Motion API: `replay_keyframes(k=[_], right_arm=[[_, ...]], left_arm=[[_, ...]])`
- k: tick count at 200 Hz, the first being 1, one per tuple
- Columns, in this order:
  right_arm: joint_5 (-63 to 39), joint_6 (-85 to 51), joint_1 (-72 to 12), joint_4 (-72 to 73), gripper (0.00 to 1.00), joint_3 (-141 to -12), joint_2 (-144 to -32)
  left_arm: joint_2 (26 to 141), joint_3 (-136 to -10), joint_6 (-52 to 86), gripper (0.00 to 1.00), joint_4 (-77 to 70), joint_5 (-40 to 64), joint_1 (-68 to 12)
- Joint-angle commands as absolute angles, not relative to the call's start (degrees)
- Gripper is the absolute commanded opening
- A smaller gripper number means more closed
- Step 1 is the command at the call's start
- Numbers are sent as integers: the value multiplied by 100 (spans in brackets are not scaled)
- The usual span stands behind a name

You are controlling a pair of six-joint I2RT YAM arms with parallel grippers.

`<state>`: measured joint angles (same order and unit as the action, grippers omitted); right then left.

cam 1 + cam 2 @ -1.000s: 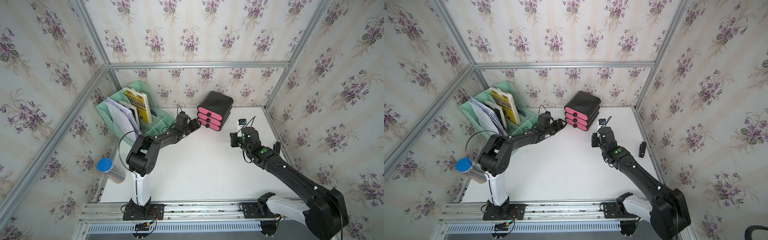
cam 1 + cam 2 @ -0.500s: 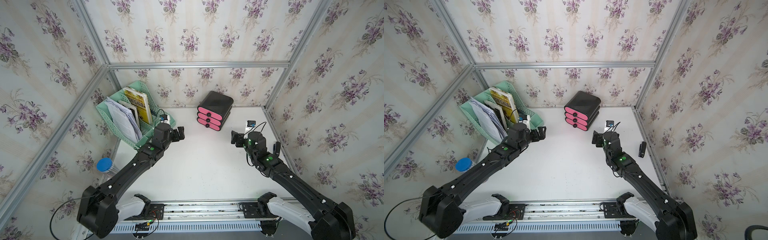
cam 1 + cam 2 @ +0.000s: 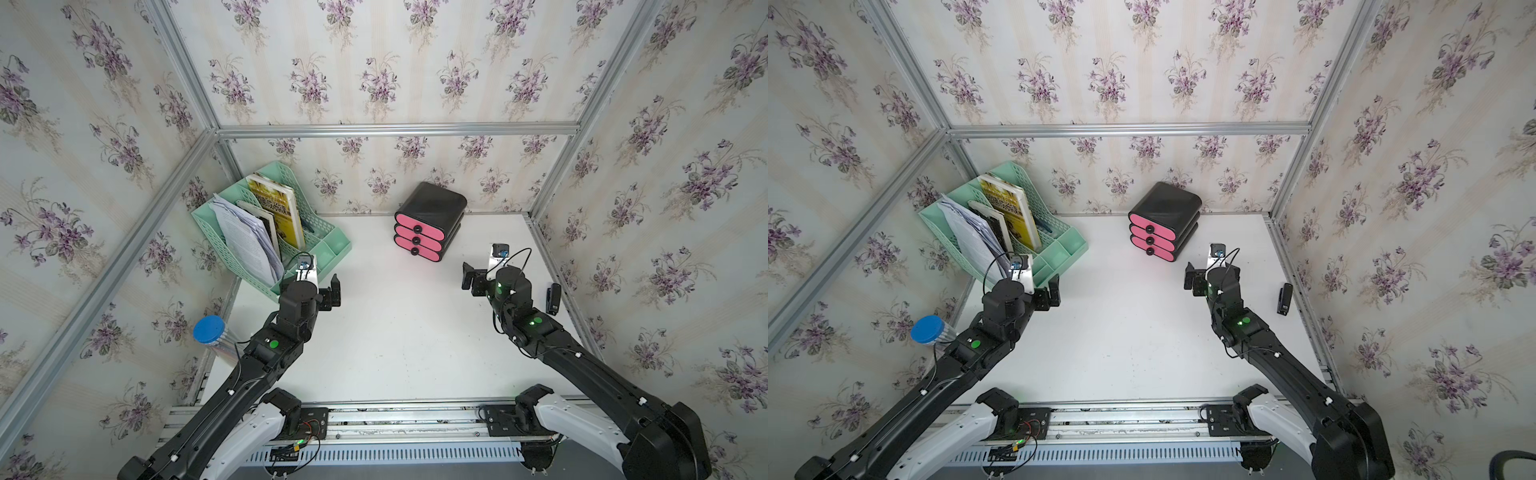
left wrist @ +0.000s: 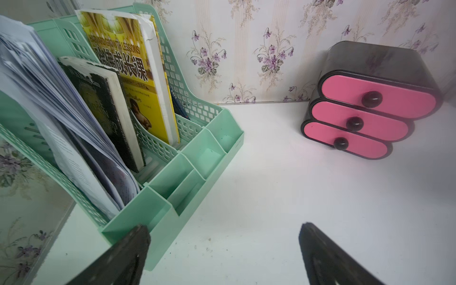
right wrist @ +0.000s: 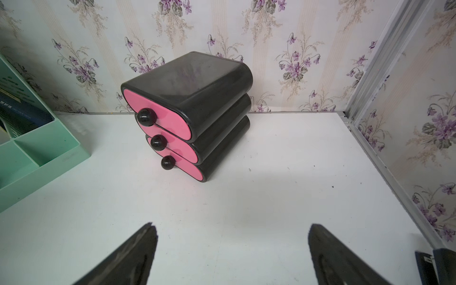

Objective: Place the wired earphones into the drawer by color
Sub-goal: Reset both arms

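**Top views.** Both top views show a white table (image 3: 395,340) inside a frame lined with floral wallpaper. The drawer (image 3: 430,222), a black rounded cabinet with three stacked pink fronts, stands at the far edge of the table, slightly right of centre and close to the back wall. All three fronts are pushed in, and they face near and left. A mint-green file rack (image 3: 332,245) occupies the far left corner and holds a yellow book (image 3: 278,208) and a sheaf of papers (image 3: 245,241). The left gripper (image 3: 331,292) hovers just near of the rack, released and holding nothing. The right gripper (image 3: 473,280) hovers near and right of the drawer, well apart from it, also released and holding nothing. A small black stapler-like object (image 3: 553,298) lies at the right edge of the table. A blue-lidded container (image 3: 209,330) sits on the table just inside the left edge. The wired earphones appear in no view, and the contents of the closed drawer cannot be told.

**Left wrist view.** The two fingers (image 4: 133,249) stand wide apart over bare table, with nothing between them. One finger overlaps the near corner of the rack; whether it touches cannot be told. A dark book (image 4: 103,111) stands between the papers and the yellow book. The drawer lies farther off, to the right.

**Right wrist view.** The fingers (image 5: 138,249) stand spread over bare table, with nothing between them. The drawer stands beyond them, each front carrying a round black knob (image 5: 145,118). A corner of the rack shows to the left, and the black object shows at the near right.
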<state>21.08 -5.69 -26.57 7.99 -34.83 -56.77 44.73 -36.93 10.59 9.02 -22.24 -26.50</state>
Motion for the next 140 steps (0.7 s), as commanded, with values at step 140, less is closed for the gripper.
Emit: replay_keyframes(k=[140], right_arm=[[1527,-351,-1401,3173,100,-2519,-6234]], left_arm=[[7740,-1820,-129,99,-4707,-389,-115]])
